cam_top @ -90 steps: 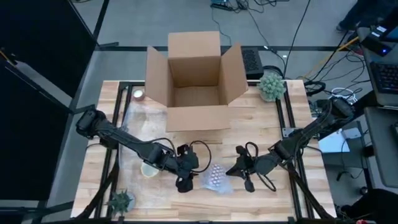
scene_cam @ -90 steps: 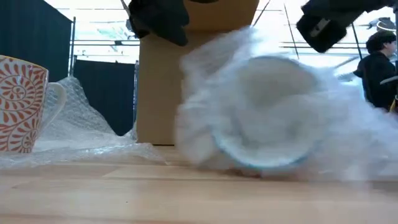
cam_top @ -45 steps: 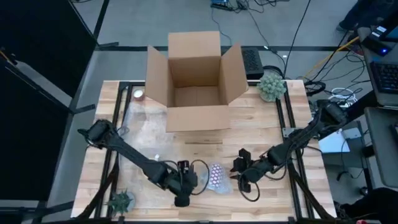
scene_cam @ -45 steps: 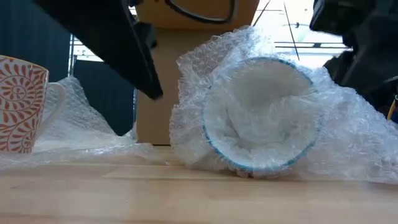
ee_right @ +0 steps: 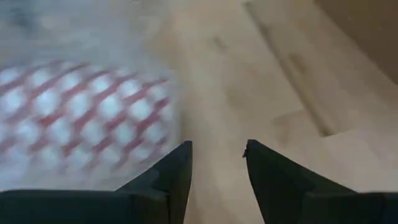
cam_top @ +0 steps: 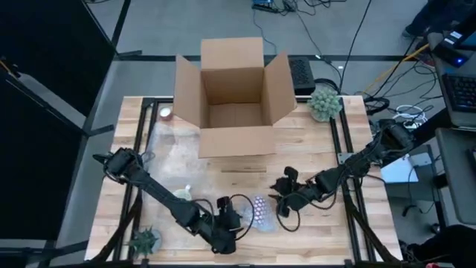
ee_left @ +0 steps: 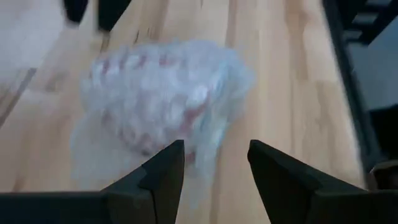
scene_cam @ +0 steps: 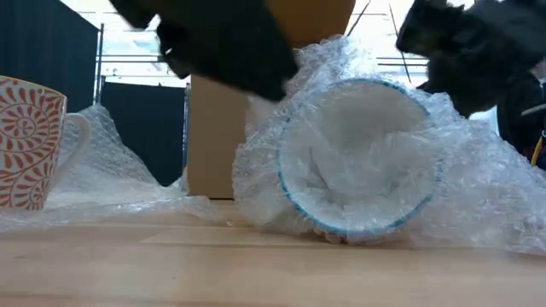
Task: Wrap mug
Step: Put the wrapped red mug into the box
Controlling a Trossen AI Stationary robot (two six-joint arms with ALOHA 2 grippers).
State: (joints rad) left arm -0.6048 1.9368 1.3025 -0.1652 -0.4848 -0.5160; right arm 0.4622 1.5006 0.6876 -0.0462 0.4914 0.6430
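A mug wrapped in bubble wrap (cam_top: 258,213) lies on its side on the wooden table, its mouth (scene_cam: 354,158) toward the near edge. Red pattern shows through the wrap (ee_left: 158,93) (ee_right: 81,124). My left gripper (cam_top: 238,219) (ee_left: 214,165) stands open just left of the bundle, pointing at it. On the bundle's right, my right gripper (cam_top: 280,201) (ee_right: 217,163) is open as well, with bare table between its fingers. An orange-patterned mug (scene_cam: 26,141) stands upright on a loose sheet of bubble wrap (scene_cam: 111,166) farther left. My left gripper hangs well above the table, coming from the left. I cannot tell whether it touches the wrap.
An open cardboard box (cam_top: 233,97) stands at the far middle of the table. A potted plant (cam_top: 324,102) sits at the far right and a small plant (cam_top: 145,240) at the near left corner. Cables lie off the table's right side.
The wrapped mug was moving a second ago and now lies still with its mouth toward the near edge. My left arm has swung toward the near edge, its gripper now beside the bundle. My right gripper has dropped lower, close to the bundle's right side.
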